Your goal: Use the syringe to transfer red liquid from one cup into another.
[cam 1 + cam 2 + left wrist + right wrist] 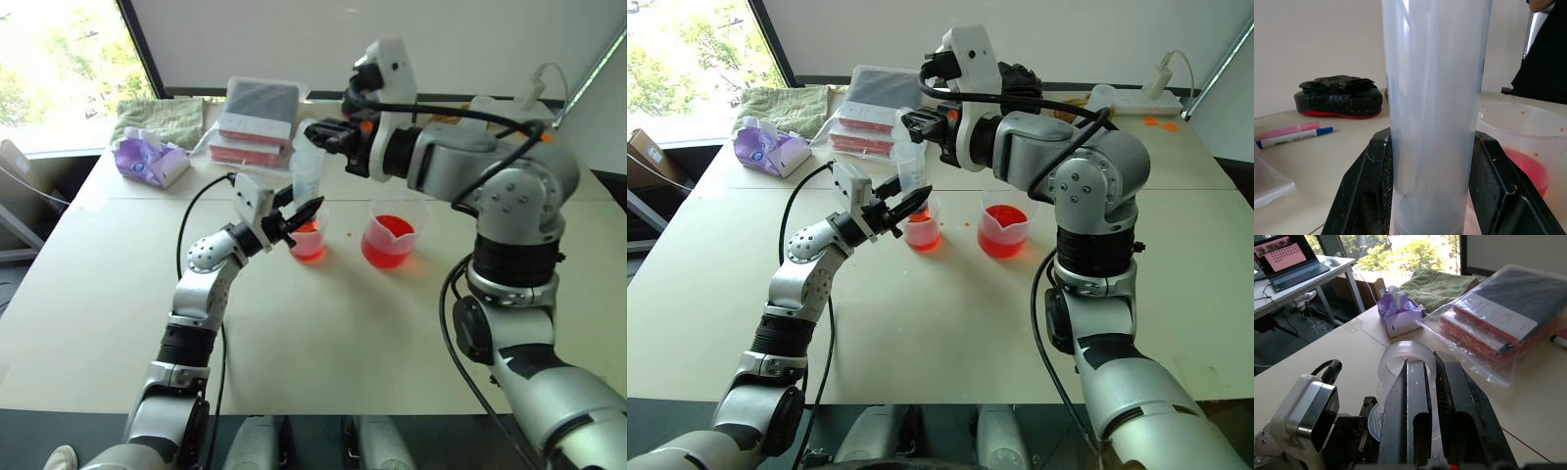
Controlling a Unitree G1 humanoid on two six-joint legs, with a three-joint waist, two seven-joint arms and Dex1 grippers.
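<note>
Jaws of left gripper (299, 217) clamp syringe (307, 171) barrel upright over smaller cup (308, 238), right gripper (328, 136) shut on its top, spouted beaker (391, 235) w/ red liquid (387, 245) beside cup.

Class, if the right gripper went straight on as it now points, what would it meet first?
The syringe, whose top is already at the right gripper. Beyond that, the line heads toward the purple tissue pack, though it may pass above it.
</note>
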